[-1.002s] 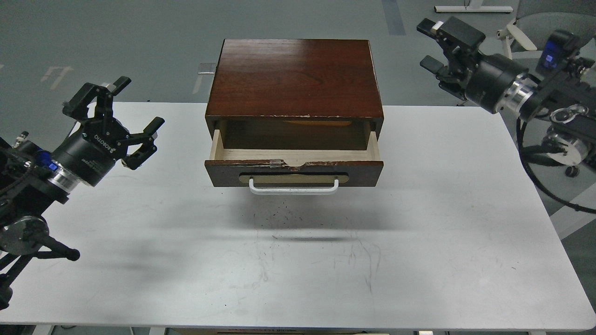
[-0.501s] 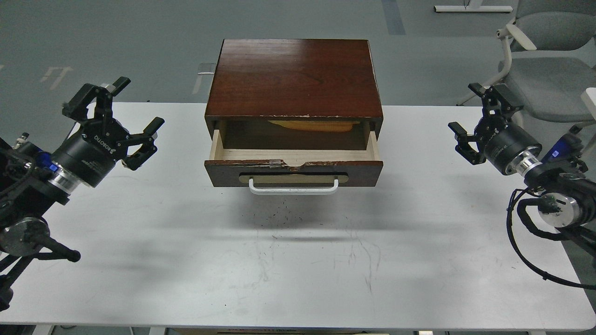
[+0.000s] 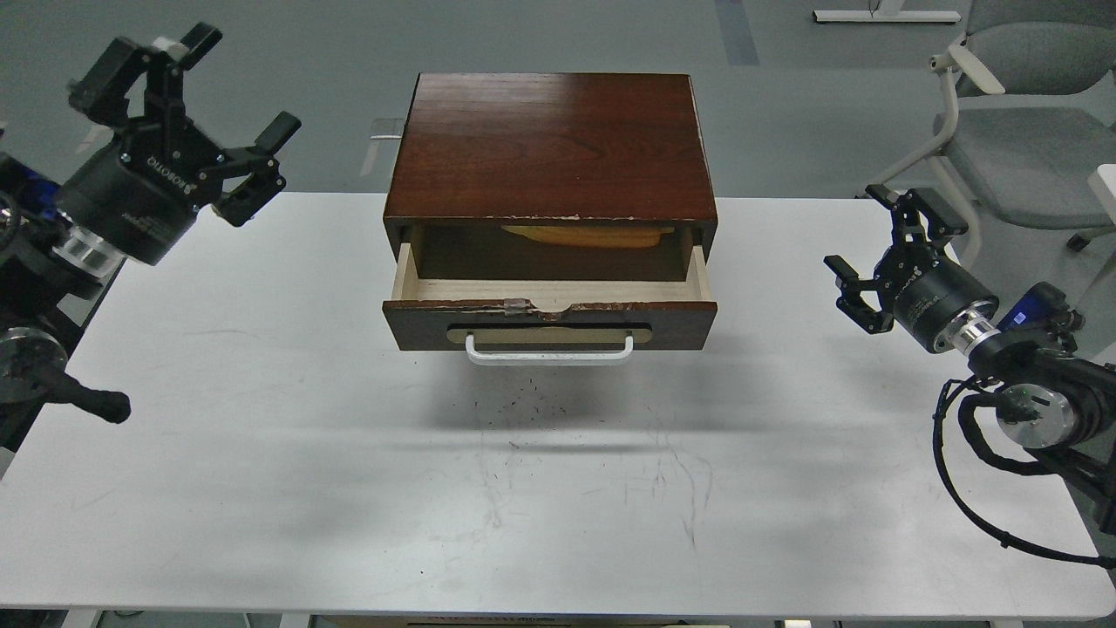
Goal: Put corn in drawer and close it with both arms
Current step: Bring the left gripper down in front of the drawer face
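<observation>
The drawer (image 3: pixel 549 321) of the dark reddish-brown box (image 3: pixel 551 144) stands partly pulled out, with a chipped top edge and a white bar handle (image 3: pixel 549 351). The yellow corn (image 3: pixel 586 235) lies at the back of the drawer, mostly hidden under the box's top. My left gripper (image 3: pixel 205 100) is open and empty, raised high to the left of the box. My right gripper (image 3: pixel 872 249) is open and empty, low over the table to the right of the drawer.
The white table (image 3: pixel 558 488) bears scuff marks in front of the drawer. A grey office chair (image 3: pixel 1011 131) stands behind the table's right end. Black cables (image 3: pixel 968 471) hang from my right arm.
My left gripper has risen. My right gripper swung down from high at the right to beside the drawer, then edged left. More of the corn shows.
</observation>
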